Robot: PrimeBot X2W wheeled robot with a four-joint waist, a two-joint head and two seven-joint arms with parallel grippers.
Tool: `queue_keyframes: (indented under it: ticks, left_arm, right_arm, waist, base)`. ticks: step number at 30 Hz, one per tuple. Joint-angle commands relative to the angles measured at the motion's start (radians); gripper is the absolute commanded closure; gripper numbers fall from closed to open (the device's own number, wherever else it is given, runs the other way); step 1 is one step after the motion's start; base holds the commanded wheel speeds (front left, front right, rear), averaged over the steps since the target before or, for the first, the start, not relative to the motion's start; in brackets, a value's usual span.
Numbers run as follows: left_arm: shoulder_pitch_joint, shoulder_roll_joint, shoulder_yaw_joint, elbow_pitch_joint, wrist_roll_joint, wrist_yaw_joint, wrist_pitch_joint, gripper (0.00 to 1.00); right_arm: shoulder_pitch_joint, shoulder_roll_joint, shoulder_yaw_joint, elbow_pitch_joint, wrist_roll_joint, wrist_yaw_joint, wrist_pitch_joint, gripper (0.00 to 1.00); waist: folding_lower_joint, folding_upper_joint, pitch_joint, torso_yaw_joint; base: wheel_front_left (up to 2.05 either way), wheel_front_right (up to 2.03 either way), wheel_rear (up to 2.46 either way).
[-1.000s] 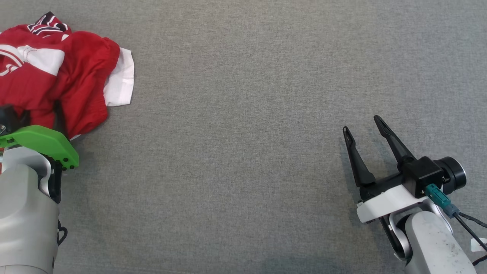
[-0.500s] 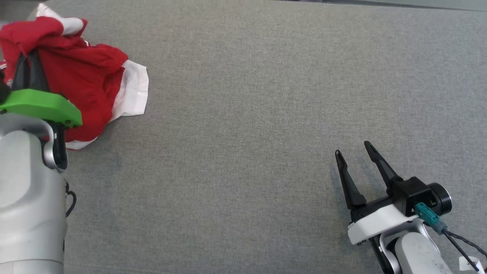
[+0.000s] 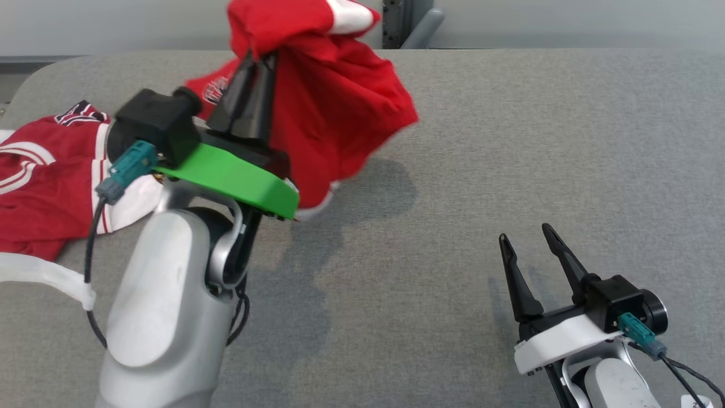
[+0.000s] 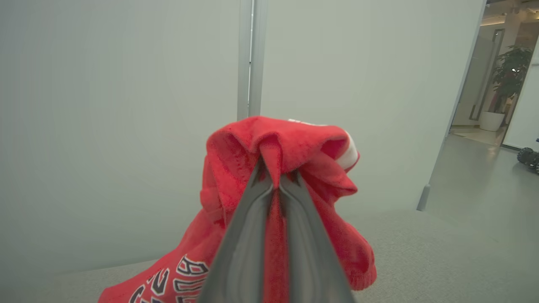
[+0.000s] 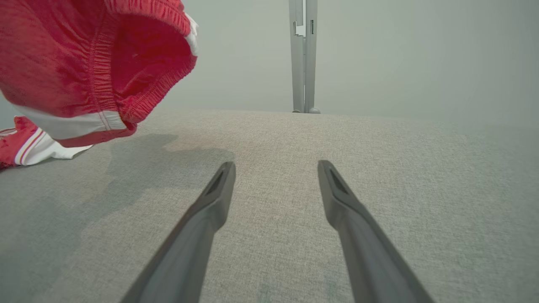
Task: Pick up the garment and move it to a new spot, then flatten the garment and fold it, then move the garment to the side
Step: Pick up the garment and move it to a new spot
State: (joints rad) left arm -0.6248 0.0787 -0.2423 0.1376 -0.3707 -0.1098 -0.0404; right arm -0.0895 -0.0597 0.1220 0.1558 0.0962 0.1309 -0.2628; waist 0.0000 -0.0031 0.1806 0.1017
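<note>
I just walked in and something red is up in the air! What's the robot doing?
The robot's left gripper is shut on a red garment and holds it up above the grey table. More red and white cloth lies on the table at the left. The right gripper is open, low over the table, holding nothing.

red garment (image 3: 340,102): I see soft, matt knit cloth
table cover (image 3: 510,141): I see rough grey woven fabric
green wrist plate (image 3: 238,178): smooth plastic, slight sheen to me
</note>
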Motion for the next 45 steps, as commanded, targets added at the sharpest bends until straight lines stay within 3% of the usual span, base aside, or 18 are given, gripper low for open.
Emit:
queue_keyframes:
  ticks: [1,8,12,13,19,24,26,27,28,31,35,45]
  left_arm:
    - [0.038,-0.010,-0.037,-0.047,-0.017,0.006,0.037,1.00]
    - [0.097,-0.024,-0.159,-0.050,-0.091,0.043,0.147,1.00]
    - [0.112,-0.025,-0.192,0.089,-0.143,0.039,0.200,1.00]
    - [0.103,-0.024,-0.197,0.183,-0.152,0.037,0.204,1.00]
    - [0.044,-0.021,-0.189,0.415,-0.167,0.019,0.144,1.00]
    - [-0.014,-0.017,-0.178,0.602,-0.150,0.012,0.029,1.00]
    - [-0.031,-0.019,-0.178,0.650,-0.156,0.006,-0.020,0.53]
    - [-0.035,-0.021,-0.180,0.670,-0.165,0.004,-0.041,0.13]
    - [-0.038,-0.022,-0.186,0.686,-0.167,0.001,-0.059,0.00]
    - [-0.035,-0.025,-0.207,0.699,-0.145,-0.002,-0.140,0.00]
    - [0.027,-0.019,-0.213,0.631,-0.099,0.040,-0.215,0.00]
    - [0.406,0.061,-0.123,0.186,0.014,0.121,-0.224,0.00]
  right_arm:
    - [0.004,0.003,-0.004,-0.005,0.006,0.000,-0.003,0.00]
    - [-0.010,0.008,-0.010,-0.004,0.020,0.000,-0.003,0.00]
    - [-0.011,0.008,-0.008,-0.002,0.054,0.000,-0.003,0.00]
    - [-0.009,0.009,-0.007,0.001,0.064,0.000,-0.003,0.00]
    - [-0.004,0.009,-0.003,0.004,0.080,0.000,-0.003,0.00]
    - [0.002,0.009,0.002,0.007,0.084,0.000,-0.003,0.00]
    - [0.002,0.009,0.004,0.010,0.082,0.000,-0.003,0.00]
    - [0.002,0.008,0.003,0.010,0.080,0.000,-0.003,0.00]
    - [0.003,0.008,0.002,0.011,0.077,0.000,-0.003,0.00]
    - [0.010,0.008,-0.001,0.008,0.067,0.000,-0.003,0.00]
    - [0.030,0.008,-0.027,-0.010,0.049,0.000,-0.003,0.00]
    - [0.098,0.007,-0.119,-0.098,-0.039,0.000,-0.003,0.00]
  waist:
    - [0.0000,0.0031,-0.009,-0.090]
    - [0.0000,0.0031,0.019,-0.221]
    - [0.0000,0.0031,0.026,-0.283]
    - [0.0000,0.0031,0.029,-0.305]
    - [0.0000,0.0031,0.033,-0.332]
    - [0.0000,0.0031,0.032,-0.329]
    - [0.0000,0.0031,0.028,-0.321]
    - [0.0000,0.0031,0.026,-0.316]
    - [0.0000,0.0031,0.022,-0.310]
    - [0.0000,0.0031,0.003,-0.296]
    - [0.0000,0.0031,-0.027,-0.267]
    - [0.0000,0.0031,-0.103,-0.158]
  base:
    - [0.00,0.00,0.00]
    - [0.00,0.00,0.00]
    - [0.00,0.00,0.00]
    - [0.00,0.00,0.00]
    - [0.00,0.00,0.00]
    - [0.00,0.00,0.00]
    - [0.00,0.00,0.00]
    - [0.00,0.00,0.00]
    - [0.00,0.00,0.00]
    - [0.00,0.00,0.00]
    - [0.00,0.00,0.00]
    - [0.00,0.00,0.00]
